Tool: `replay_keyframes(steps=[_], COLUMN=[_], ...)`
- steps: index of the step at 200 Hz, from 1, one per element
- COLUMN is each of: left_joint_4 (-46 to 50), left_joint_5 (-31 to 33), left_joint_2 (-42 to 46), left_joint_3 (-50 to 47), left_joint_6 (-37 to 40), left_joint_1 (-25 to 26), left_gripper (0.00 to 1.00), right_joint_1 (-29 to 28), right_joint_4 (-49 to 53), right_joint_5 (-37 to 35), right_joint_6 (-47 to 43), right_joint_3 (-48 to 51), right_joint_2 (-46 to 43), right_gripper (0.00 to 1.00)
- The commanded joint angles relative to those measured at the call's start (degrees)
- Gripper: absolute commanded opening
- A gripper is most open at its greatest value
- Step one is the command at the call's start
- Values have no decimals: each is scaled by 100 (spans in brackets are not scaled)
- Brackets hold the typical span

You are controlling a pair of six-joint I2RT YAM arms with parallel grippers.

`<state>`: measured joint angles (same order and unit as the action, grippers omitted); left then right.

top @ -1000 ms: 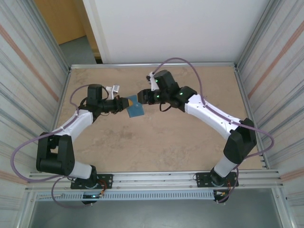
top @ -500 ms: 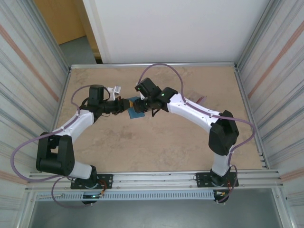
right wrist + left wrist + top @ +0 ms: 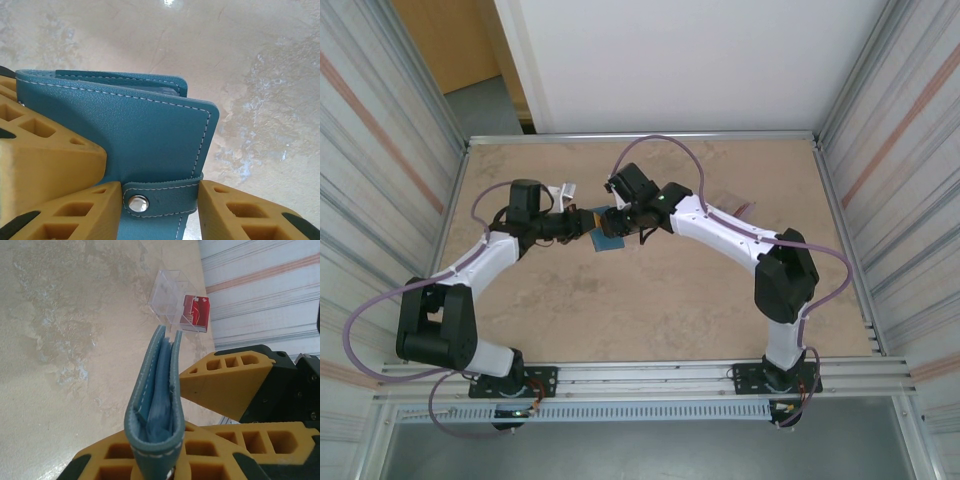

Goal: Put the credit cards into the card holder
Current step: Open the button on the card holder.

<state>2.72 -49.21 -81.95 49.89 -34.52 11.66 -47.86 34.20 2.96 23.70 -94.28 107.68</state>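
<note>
Up above the table (image 3: 570,300), towards its far middle, the two arms meet over the card holder (image 3: 609,231). The left gripper (image 3: 583,221) is clamped tight on the teal wallet's folded spine and holds it off the surface.

Seen edge-on from the left wrist, the wallet's two covers stand slightly apart, with paler blue pocket layers packed between them. What lies inside those pockets I cannot tell.

The right gripper (image 3: 619,214) comes in from the right side of the wallet. Its jaws stand partway apart, with the wallet's closing strap (image 3: 167,196) lying between the two yellow fingers (image 3: 75,212). The metal snap (image 3: 136,203) on that strap sits right against the left-hand finger. Both fingers look to touch the strap's edges, but whether they pinch it I cannot tell.

Well to the right of the grippers, a clear plastic case (image 3: 167,295) rests open on the table. The credit cards (image 3: 196,313), red with white markings, stand stacked in the end of the case nearer the right wall. The other compartment shows bare clear plastic.
</note>
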Motion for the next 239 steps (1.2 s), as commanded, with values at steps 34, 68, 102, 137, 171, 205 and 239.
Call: replay_keyframes(steps=[34,68,102,137,171,205,239], left_joint_4=[-414,-489,-768,-1010,-906,-825,-748], left_joint_5=[-306,-321,-554,-731,-702,-651,-629], left_joint_2=[65,14,-16,-32,-57,-91,-85], left_joint_3=[-14,-25,-60,-105,-63,-58,-39], left_joint_6=[-125,-134,-281,-406,-359,-260,-191], left_joint_1=[98,98,120,174,170,165,170], left_gripper=[0,0,0,0,0,0,0], right_joint_1=[7,-22,33,113,259,428,557], right_joint_4=[-181,-345,-385,-488,-295,-169,-64], right_joint_5=[370,596,575,546,266,35,-103], right_joint_6=[178,229,271,373,387,389,390], right_joint_3=[15,97,213,347,545,787,950], right_joint_2=[157,96,147,181,83,-162,-360], right_gripper=[45,50,50,46,46,47,47])
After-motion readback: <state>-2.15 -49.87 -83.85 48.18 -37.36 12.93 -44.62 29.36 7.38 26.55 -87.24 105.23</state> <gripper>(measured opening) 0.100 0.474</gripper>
